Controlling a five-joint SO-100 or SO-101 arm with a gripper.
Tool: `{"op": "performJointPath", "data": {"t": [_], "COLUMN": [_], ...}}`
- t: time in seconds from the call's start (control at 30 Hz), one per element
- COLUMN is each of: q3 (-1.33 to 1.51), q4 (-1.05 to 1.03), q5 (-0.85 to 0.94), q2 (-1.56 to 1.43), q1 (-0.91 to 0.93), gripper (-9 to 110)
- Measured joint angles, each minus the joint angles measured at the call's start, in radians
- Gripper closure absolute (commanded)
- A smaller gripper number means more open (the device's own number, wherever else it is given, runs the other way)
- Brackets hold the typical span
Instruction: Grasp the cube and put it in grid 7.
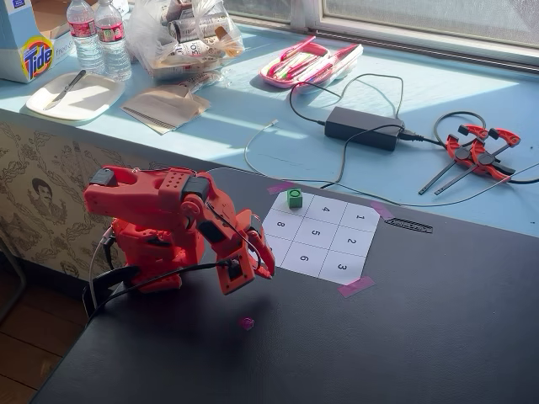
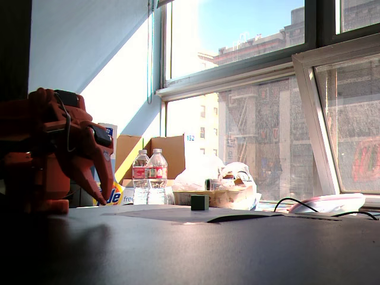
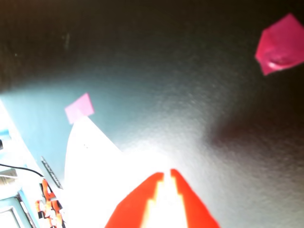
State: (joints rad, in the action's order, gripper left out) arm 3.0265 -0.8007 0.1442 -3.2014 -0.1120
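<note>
The tiny green cube (image 1: 295, 199) sits on the far left corner cell of the white numbered sheet (image 1: 321, 236), beside cells 4 and 8. The cube covers that cell's number. In a fixed view from table level the cube (image 2: 199, 202) stands alone on the sheet. My red gripper (image 1: 263, 271) hangs over the dark table in front of the sheet's near left corner, well apart from the cube. Its jaws are together and hold nothing. It also shows in the wrist view (image 3: 167, 174) and in the low fixed view (image 2: 102, 200). The cube is out of the wrist view.
A small pink tape scrap (image 1: 246, 322) lies on the dark table below the gripper and shows in the wrist view (image 3: 282, 45). Pink tape (image 1: 355, 286) holds the sheet's corners. Behind the sheet are a power brick (image 1: 364, 128), cables, red clamps (image 1: 480, 153), bottles and a tray.
</note>
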Motion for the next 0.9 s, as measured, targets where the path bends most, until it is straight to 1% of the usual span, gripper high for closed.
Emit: {"op": "performJointPath", "data": {"t": [0.3, 0.57, 0.9], "q3": [0.032, 0.032, 0.032], "q4": [0.064, 0.032, 0.026], "q5": [-0.005, -0.005, -0.005], "q2": [-0.034, -0.092, -0.097], "q1": [-0.006, -0.006, -0.006], "gripper": [101, 101, 101]}}
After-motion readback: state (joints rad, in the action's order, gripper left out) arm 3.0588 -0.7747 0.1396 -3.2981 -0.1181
